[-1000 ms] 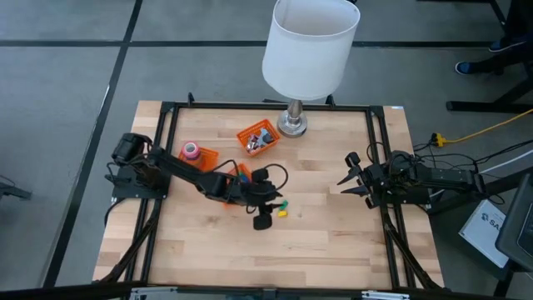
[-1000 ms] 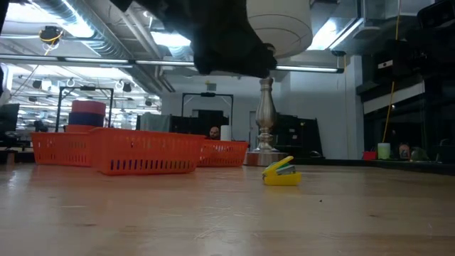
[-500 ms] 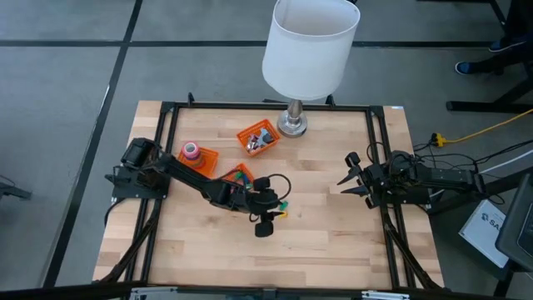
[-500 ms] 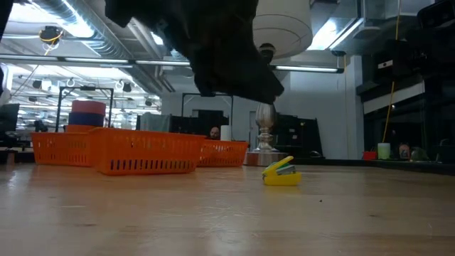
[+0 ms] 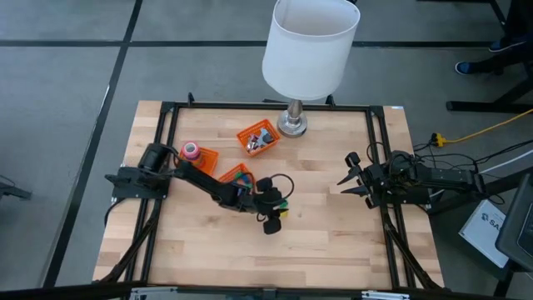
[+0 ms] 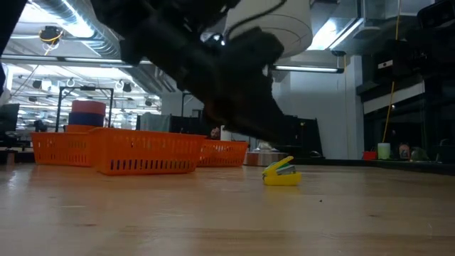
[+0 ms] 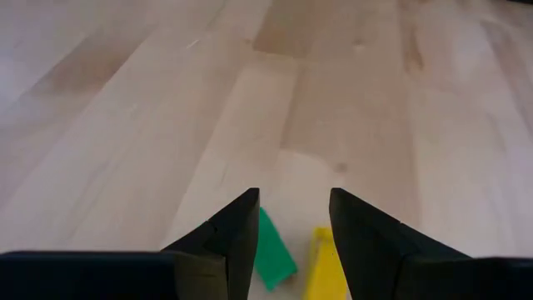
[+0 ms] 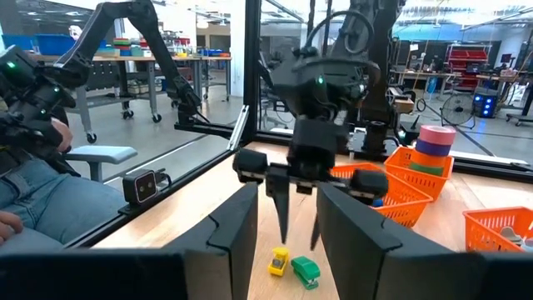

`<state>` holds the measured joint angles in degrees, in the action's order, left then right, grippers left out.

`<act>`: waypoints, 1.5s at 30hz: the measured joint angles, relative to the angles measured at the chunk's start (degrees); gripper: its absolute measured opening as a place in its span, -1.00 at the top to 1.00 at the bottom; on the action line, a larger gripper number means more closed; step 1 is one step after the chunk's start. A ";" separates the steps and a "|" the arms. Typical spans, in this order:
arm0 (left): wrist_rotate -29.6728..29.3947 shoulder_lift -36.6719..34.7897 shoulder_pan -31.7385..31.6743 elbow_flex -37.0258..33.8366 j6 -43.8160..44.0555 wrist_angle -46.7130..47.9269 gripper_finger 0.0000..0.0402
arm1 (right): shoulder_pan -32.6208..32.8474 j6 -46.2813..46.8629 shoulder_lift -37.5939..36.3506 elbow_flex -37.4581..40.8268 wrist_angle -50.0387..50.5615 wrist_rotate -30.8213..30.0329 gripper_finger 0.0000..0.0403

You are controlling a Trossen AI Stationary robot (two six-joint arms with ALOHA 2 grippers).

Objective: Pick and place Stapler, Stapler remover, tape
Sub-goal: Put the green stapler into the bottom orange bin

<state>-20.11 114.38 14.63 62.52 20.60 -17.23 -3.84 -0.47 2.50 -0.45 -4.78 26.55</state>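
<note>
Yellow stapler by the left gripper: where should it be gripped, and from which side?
Probably from above, across its narrow sides: the yellow stapler lies flat on the table, with the green piece alongside, so the open left gripper must straddle it alone.

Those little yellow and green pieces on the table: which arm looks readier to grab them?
The left. Its gripper hangs open directly above the yellow piece and the green piece, while the right gripper waits open near the table's right edge.
</note>
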 joint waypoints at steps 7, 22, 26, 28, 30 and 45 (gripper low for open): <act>-1.24 2.04 -0.63 0.00 2.18 -0.34 0.29 | 0.00 0.00 0.00 0.00 0.03 0.00 0.36; -0.87 5.12 -0.58 0.23 1.32 0.87 0.29 | 0.01 0.00 -0.02 0.00 -0.01 0.00 0.36; -1.61 5.94 -0.55 0.34 1.30 0.30 0.29 | 0.02 -0.02 -0.02 0.00 -0.07 0.02 0.36; -1.98 5.91 -0.54 0.35 1.26 0.38 0.29 | 0.00 0.00 -0.02 0.02 -0.04 0.02 0.36; -2.30 5.91 -0.54 0.35 1.25 0.39 0.29 | 0.02 -0.01 -0.02 0.00 -0.07 0.01 0.36; -0.94 4.75 -0.65 0.16 1.27 1.69 0.66 | 0.02 0.00 -0.02 0.00 -0.02 0.02 0.36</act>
<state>-21.04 119.13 13.98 62.68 21.87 -15.53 -3.82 -0.47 2.49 -0.45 -4.80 26.56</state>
